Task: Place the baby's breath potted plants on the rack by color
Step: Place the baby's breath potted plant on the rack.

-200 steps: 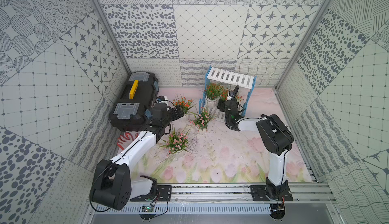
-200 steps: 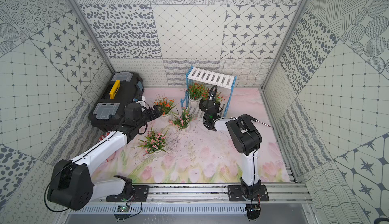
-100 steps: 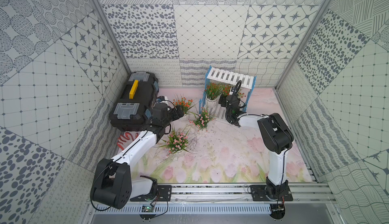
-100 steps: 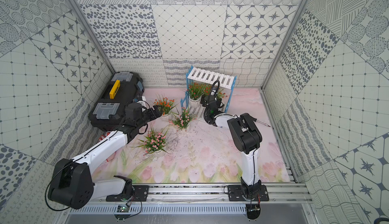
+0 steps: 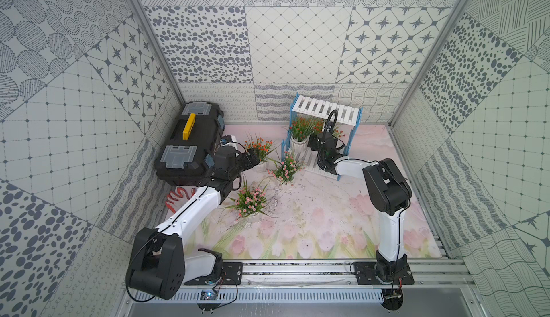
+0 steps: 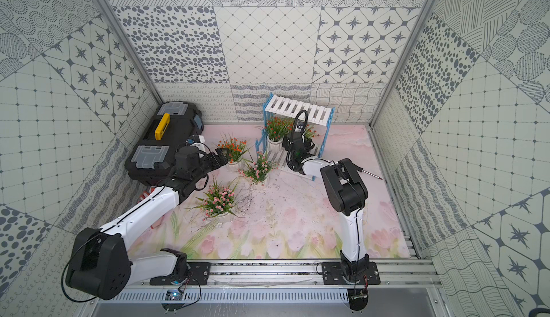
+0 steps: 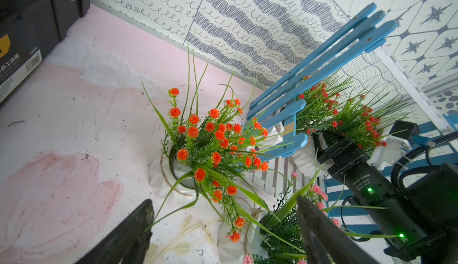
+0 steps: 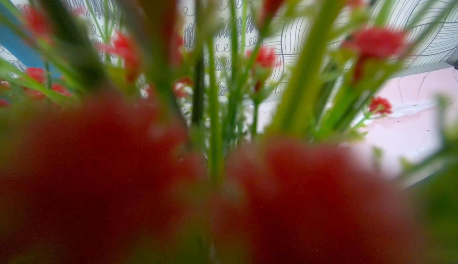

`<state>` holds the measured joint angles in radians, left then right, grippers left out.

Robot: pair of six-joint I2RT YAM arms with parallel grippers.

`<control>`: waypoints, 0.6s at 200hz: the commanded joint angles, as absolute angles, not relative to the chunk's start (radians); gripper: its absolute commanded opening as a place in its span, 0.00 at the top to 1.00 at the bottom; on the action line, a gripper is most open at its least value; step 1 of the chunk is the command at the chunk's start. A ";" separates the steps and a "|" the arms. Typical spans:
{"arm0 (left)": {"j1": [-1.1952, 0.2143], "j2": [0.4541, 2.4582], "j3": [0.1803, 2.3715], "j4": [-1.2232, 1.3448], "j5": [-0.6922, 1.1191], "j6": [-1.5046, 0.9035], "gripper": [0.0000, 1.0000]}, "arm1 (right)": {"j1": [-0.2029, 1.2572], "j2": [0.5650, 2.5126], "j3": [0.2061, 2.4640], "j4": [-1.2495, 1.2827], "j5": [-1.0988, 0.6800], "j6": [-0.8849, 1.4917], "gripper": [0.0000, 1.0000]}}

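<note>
Gripping red plant (image 7: 370, 120), toolbox label (image 7: 21, 63) prob. Chinese

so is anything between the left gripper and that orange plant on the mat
Nothing solid. The open left gripper faces the orange plant, and only the plant's own drooping leaves cross the gap. A pink plant stands close beside one finger, so it could get brushed.
</note>
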<state>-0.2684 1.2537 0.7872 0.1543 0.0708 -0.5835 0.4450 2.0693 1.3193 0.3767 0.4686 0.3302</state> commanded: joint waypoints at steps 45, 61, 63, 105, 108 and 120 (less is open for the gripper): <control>-0.270 1.202 0.776 0.194 0.068 -0.591 0.09 | 0.434 2.072 1.409 0.305 0.433 0.367 0.16; -0.271 1.188 0.773 0.193 0.064 -0.590 0.09 | 0.432 2.066 1.404 0.282 0.424 0.376 0.16; -0.270 1.185 0.772 0.193 0.062 -0.590 0.09 | 0.431 2.065 1.404 0.280 0.423 0.377 0.15; -0.270 1.165 0.773 0.186 0.059 -0.590 0.09 | 0.424 2.071 1.424 0.202 0.390 0.403 0.14; -0.270 1.164 0.773 0.186 0.060 -0.590 0.09 | 0.425 2.072 1.426 0.194 0.390 0.404 0.14; -0.270 1.159 0.770 0.185 0.059 -0.591 0.09 | 0.424 2.078 1.428 0.180 0.380 0.410 0.14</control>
<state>-0.2684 1.1786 0.7769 0.1654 0.0681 -0.5911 0.4351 2.0697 1.3762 0.1696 0.4065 0.3782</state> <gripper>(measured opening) 0.907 0.888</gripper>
